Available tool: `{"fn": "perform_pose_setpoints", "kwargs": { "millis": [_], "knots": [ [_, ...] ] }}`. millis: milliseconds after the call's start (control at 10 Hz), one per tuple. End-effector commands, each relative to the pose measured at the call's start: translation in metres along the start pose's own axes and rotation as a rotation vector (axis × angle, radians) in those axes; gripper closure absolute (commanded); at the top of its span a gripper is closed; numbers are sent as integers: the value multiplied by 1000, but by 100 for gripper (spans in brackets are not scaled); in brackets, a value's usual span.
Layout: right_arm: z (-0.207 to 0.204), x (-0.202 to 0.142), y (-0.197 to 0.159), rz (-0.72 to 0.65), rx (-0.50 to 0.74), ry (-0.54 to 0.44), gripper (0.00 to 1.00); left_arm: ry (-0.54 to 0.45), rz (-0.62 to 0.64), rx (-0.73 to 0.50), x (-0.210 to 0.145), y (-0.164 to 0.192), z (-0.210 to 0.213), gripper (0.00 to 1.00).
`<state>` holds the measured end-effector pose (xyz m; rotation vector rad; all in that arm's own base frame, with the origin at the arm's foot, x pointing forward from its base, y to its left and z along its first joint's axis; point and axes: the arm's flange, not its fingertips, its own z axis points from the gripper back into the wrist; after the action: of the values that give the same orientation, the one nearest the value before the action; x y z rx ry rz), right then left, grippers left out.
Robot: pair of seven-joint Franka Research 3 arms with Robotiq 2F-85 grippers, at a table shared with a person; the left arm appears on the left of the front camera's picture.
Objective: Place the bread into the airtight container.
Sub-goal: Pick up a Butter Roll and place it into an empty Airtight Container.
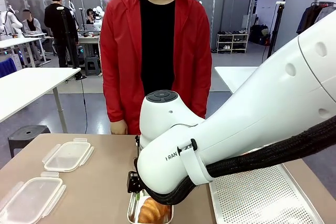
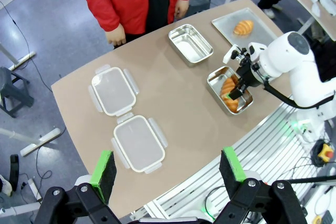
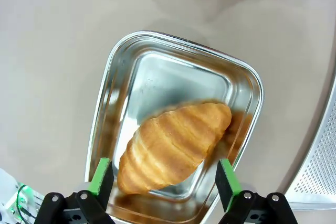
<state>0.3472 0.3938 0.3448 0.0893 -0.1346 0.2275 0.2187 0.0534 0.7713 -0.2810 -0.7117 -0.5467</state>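
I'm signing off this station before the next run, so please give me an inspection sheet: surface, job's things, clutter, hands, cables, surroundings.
Surface: brown table, bare between the items.
Job's things: croissant lying in a steel container; second steel container with nothing in it; second croissant on a tray; clear lid and second lid flat, side by side.
Clutter: nothing seen.
Hands: right hand open, pads either side of the croissant; left hand open, high above the table.
Cables: black sleeved bundle along the right arm.
Surroundings: person in a red jacket at the far edge.
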Motion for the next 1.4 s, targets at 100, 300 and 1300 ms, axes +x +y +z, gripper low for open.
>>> {"fn": "perform_pose_setpoints", "kwargs": {
  "millis": [100, 300, 1300],
  "knots": [
    [63, -4, -32, 14, 84, 19, 0, 8, -15, 4, 2, 0, 2, 0],
    [127, -19, -64, 131, 95, -7, 0, 8, -15, 4, 2, 0, 2, 0],
    [393, -183, -332, 470, -9, -399, 0, 8, -15, 4, 2, 0, 2, 0]
  ]
}}
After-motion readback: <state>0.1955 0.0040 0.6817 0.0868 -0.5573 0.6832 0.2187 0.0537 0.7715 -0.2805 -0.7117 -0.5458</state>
